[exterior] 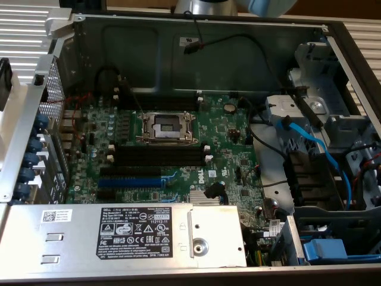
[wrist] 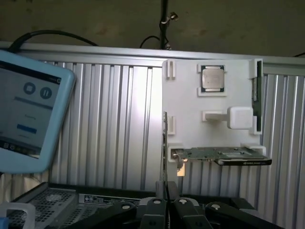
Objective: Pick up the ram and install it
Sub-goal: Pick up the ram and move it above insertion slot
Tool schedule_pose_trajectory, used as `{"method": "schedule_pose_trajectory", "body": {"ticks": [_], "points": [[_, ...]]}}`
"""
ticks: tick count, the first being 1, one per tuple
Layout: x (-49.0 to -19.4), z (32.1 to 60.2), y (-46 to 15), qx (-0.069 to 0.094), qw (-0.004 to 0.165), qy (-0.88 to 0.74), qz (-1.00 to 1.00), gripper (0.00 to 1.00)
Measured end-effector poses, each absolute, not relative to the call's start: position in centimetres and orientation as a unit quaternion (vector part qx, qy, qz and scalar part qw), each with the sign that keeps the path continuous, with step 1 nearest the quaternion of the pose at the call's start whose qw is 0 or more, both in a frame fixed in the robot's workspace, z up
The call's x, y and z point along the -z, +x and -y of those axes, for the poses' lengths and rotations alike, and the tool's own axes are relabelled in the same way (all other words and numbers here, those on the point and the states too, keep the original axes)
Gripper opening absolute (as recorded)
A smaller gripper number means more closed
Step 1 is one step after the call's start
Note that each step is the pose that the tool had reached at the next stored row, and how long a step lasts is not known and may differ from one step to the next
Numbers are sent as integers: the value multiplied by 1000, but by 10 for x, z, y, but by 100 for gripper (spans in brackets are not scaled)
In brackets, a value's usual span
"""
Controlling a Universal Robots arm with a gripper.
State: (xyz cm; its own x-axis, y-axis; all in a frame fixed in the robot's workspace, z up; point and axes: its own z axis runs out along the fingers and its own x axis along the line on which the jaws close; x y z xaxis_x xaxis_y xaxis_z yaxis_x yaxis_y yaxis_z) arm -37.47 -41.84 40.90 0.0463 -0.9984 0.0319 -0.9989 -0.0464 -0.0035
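Observation:
In the wrist view my gripper [wrist: 165, 204] is shut on the ram [wrist: 165, 143], a thin stick seen edge-on that rises straight from between the black fingers [wrist: 156, 206]. It stands in front of the edge of a white parts holder [wrist: 186, 102]. A second dark-green stick [wrist: 258, 95] sits upright in the holder's far side. In the exterior view the black memory slots [exterior: 158, 156] with white end clips lie on the green motherboard [exterior: 229, 134], below the open processor socket [exterior: 165, 126].
The holder also carries a processor chip [wrist: 213, 78], a white block [wrist: 239, 117] and an expansion card [wrist: 219, 155]. A blue-rimmed touchscreen pendant [wrist: 28, 119] stands beside it. In the case: a blue expansion slot [exterior: 131, 179], power supply [exterior: 128, 235], blue cables [exterior: 309, 140].

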Motion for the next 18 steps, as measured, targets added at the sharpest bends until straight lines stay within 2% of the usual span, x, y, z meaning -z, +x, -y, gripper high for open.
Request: {"method": "schedule_pose_trajectory", "body": {"ticks": [18], "points": [[-419, 419, -298, -9, 15, 724, 690, 12]]}}
